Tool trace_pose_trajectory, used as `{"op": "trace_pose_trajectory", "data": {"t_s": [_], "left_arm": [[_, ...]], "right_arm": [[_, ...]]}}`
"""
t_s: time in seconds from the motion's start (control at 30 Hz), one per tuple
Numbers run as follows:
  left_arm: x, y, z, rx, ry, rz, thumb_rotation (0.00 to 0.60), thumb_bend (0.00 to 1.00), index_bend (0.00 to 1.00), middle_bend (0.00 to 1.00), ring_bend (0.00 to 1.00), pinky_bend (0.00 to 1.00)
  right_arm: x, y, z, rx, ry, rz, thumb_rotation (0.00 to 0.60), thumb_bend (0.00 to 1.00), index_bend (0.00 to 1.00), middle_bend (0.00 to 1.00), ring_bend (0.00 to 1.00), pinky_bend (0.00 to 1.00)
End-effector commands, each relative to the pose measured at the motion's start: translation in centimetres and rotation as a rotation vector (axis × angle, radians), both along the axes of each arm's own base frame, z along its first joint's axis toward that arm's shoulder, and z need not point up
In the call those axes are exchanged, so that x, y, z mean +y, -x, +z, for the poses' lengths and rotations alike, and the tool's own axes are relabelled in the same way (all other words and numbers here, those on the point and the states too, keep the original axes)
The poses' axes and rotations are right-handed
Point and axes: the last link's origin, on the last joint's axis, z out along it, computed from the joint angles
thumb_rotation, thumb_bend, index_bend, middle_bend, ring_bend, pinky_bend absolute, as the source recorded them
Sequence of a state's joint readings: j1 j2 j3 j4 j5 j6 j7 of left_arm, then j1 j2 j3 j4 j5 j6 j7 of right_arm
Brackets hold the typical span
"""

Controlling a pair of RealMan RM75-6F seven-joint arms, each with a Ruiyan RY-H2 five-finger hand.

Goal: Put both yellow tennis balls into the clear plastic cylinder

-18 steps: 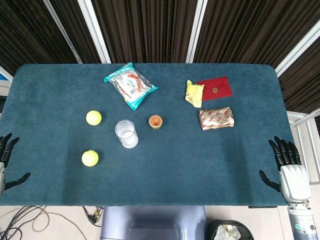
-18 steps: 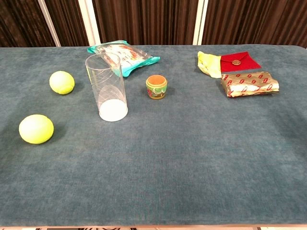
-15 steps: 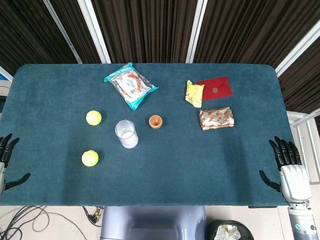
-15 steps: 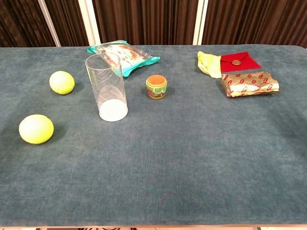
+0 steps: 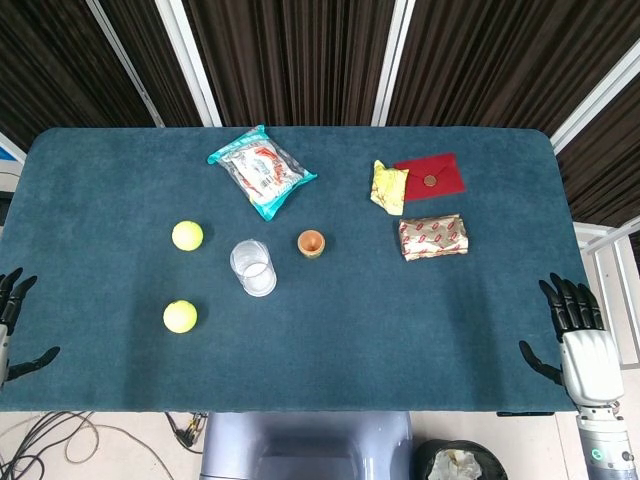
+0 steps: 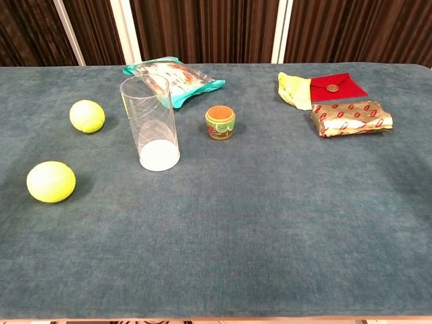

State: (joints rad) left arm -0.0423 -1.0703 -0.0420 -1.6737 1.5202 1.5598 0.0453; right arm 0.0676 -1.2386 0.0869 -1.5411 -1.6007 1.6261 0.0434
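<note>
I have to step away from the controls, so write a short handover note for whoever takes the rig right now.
Left hand and right hand: both open, above the table's side edges, holding nothing.
Clear cylinder stands upright, open end up, empty.
Far ball and near ball lie on the cloth left of it, apart from it and from each other.
Done: nothing.
Left: both balls into the cylinder; the left hand is likely nearer.

Clear glossy plastic cylinder (image 6: 150,124); fuzzy balls (image 6: 50,181); matt cloth table (image 6: 270,216).
</note>
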Motion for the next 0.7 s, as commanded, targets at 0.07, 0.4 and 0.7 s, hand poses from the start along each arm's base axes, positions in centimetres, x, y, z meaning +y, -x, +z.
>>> {"op": "trace_pose_trajectory", "data": {"t_s": [0.07,0.4,0.7], "left_arm": [[0.0,0.0,0.0,-0.001,0.007,0.001,0.600,0.07,0.10,0.00,0.00,0.12],[2.2,-0.6,-0.2,-0.010,0.101,-0.040,0.600,0.05,0.10,0.01,0.00,0.13],[7.3,-2.9,-2.7,0.040,0.388,-0.071,0.600,0.05,0.10,0.02,0.00,0.13]], "right_arm": [[0.1,0.0,0.2,-0.003,0.006,0.000,0.600,0.34,0.00,0.02,0.02,0.00],[0.1,0.1,0.3,-0.002,0.014,-0.006,0.600,0.34,0.00,0.02,0.02,0.00],[0.1,-0.1,0.0,0.008,0.003,-0.006,0.600,0.34,0.00,0.02,0.02,0.00]]}}
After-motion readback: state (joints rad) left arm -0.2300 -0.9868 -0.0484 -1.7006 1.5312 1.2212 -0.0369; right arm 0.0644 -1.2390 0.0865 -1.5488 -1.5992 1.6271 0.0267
